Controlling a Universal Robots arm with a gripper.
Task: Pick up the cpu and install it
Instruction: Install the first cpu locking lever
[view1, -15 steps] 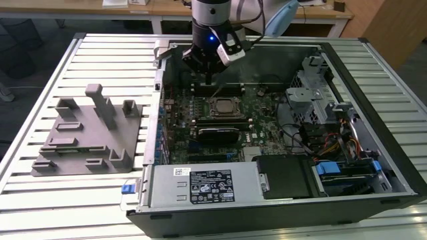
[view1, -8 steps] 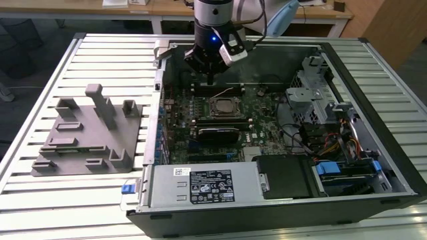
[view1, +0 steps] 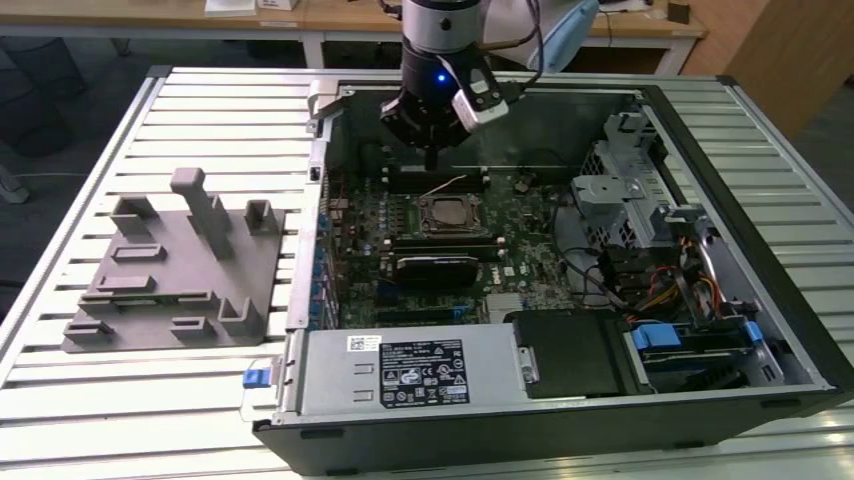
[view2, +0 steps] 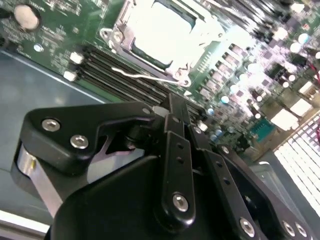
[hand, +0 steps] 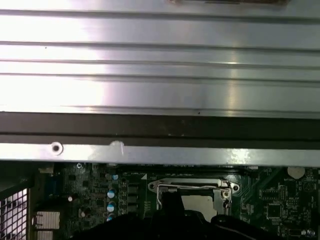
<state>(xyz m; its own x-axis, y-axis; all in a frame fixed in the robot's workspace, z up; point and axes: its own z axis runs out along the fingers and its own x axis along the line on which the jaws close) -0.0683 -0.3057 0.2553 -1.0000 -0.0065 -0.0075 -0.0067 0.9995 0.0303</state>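
Exterior view: the claw (view1: 430, 152) hangs over the socket inside the open computer case (view1: 534, 437)

In the second wrist view the claw's (view2: 172, 101) two fingers are pinched close together and I see nothing between them. Just past its tip, the cpu (view2: 162, 27) lies flat in the socket frame (view2: 120, 37), so I think the putting-in step is nearly done. Any move here needs a slow, straight path, because the thin wire lever (view2: 135, 75) is close by. The case also holds the green board (view1: 534, 215), a silver power box (view1: 400, 370) and cables (view1: 661, 290). The grey holder block (view1: 174, 270) sits outside on the table (view1: 80, 400)
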